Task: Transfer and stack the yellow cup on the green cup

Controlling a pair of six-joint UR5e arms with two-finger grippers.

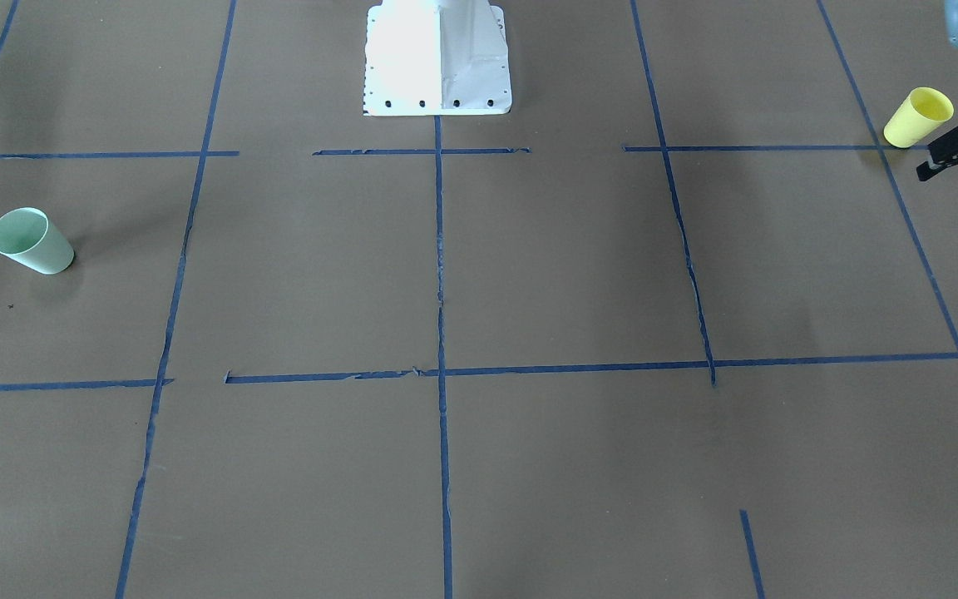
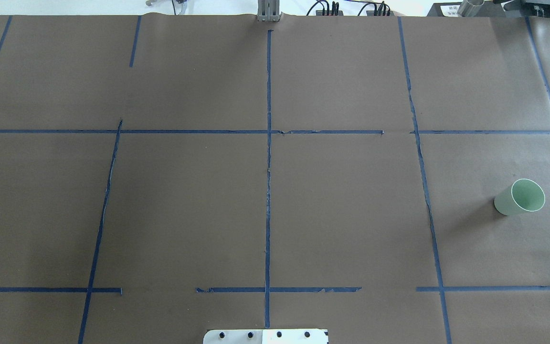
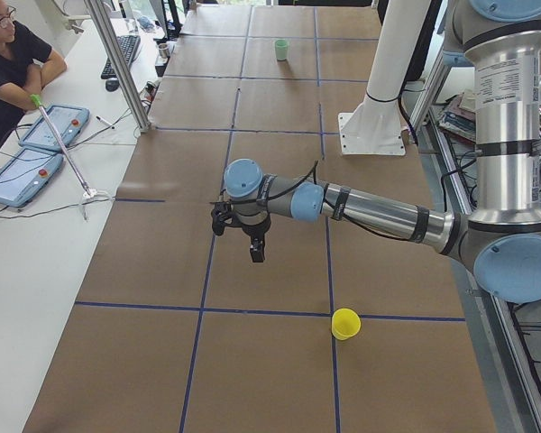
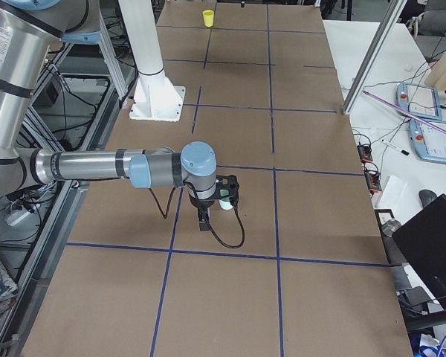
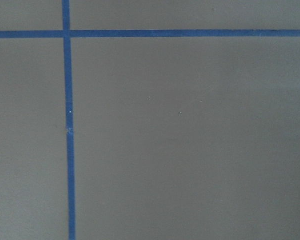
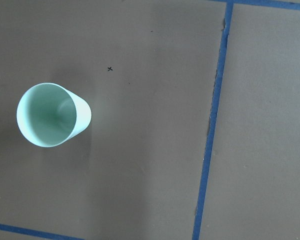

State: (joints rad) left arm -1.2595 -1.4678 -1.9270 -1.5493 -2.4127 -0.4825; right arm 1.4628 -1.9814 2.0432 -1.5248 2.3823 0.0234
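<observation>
The yellow cup (image 1: 918, 116) stands upright at the table's end on my left side, also seen in the exterior left view (image 3: 345, 323). My left gripper (image 1: 955, 173) hovers just beside it, fingers apart, nothing between them. The left wrist view holds only paper and tape. The green cup (image 2: 519, 197) stands upright at the opposite end, its mouth showing from above in the right wrist view (image 6: 52, 115). My right gripper (image 4: 214, 204) hangs over the table right by the green cup (image 4: 224, 202); it is open.
Brown paper with blue tape lines (image 2: 268, 167) covers the table. The white robot pedestal (image 1: 437, 58) stands at mid-table on the robot's edge. A person (image 3: 9, 54) sits at a side desk with tablets (image 3: 36, 144). A metal post (image 3: 117, 63) rises at the table's far edge.
</observation>
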